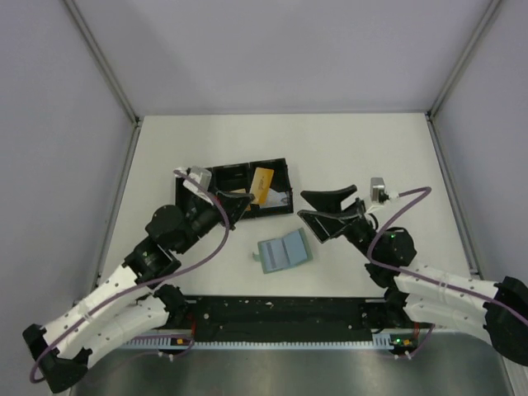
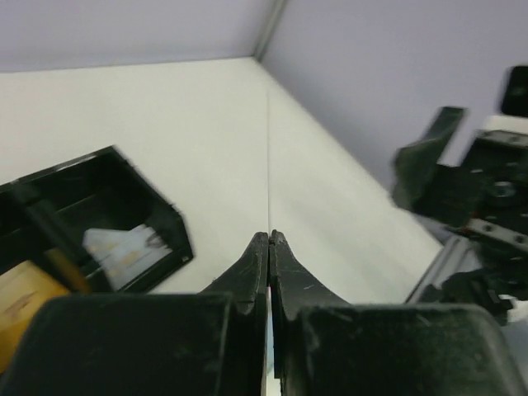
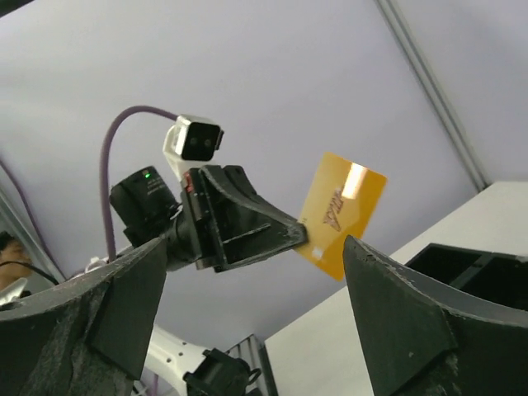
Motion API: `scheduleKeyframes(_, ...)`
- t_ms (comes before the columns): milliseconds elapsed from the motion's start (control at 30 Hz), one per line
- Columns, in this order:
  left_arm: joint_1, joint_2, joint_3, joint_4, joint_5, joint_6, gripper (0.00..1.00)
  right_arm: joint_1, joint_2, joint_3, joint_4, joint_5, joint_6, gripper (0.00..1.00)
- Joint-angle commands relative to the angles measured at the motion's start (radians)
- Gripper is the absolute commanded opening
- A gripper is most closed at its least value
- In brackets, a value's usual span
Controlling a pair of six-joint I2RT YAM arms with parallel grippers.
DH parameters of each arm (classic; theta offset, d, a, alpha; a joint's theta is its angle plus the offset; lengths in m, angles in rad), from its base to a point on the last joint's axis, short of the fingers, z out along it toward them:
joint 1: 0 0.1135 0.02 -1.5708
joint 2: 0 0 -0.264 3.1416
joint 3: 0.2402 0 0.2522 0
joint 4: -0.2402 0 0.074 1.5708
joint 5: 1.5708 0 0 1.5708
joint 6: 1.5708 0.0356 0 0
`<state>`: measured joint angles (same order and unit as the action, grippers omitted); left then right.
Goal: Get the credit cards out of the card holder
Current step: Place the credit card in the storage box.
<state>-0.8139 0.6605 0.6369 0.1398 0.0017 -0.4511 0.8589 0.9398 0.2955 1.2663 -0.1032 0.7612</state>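
Note:
My left gripper (image 1: 246,200) is shut on a gold-orange credit card (image 1: 261,183) and holds it in the air above the black tray. In the right wrist view the card (image 3: 342,214) sticks out of the left gripper's (image 3: 293,235) tips. In the left wrist view the jaws (image 2: 270,238) are pressed together, with the card edge-on. The pale blue card holder (image 1: 283,252) lies open on the table between the arms. My right gripper (image 1: 307,206) is open and empty, right of the tray and above the holder; its jaws stand wide apart in the right wrist view (image 3: 254,247).
A long black three-compartment tray (image 1: 216,176) lies behind the left gripper. It holds a silvery card (image 2: 124,247) and a gold card (image 2: 21,301). Grey walls enclose the white table on three sides. The arm bases and a black rail run along the near edge.

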Motion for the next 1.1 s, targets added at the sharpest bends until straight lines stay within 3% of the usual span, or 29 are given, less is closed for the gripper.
scheduleKeyframes(0,0.160,0.077,0.139,-0.457,0.102,0.138,0.00,-0.009,-0.097,-0.018,-0.151,0.007,-0.103,0.89)
scheduleKeyframes(167,0.379,0.256,0.300,-0.707,0.311,0.259,0.00,-0.009,-0.162,-0.039,-0.313,-0.006,-0.166,0.95)
scheduleKeyframes(433,0.588,0.551,0.487,-0.916,0.428,0.391,0.00,-0.008,-0.208,-0.081,-0.410,-0.016,-0.223,0.99)
scheduleKeyframes(700,0.607,0.997,0.786,-1.175,0.460,0.542,0.00,-0.009,-0.217,-0.105,-0.401,-0.029,-0.243,0.98)
scheduleKeyframes(867,0.607,1.123,0.921,-1.217,0.388,0.571,0.00,-0.009,-0.230,-0.119,-0.400,-0.038,-0.252,0.98)
scheduleKeyframes(1067,0.604,1.254,1.056,-1.283,0.445,0.649,0.00,-0.009,-0.225,-0.122,-0.401,-0.033,-0.261,0.98)
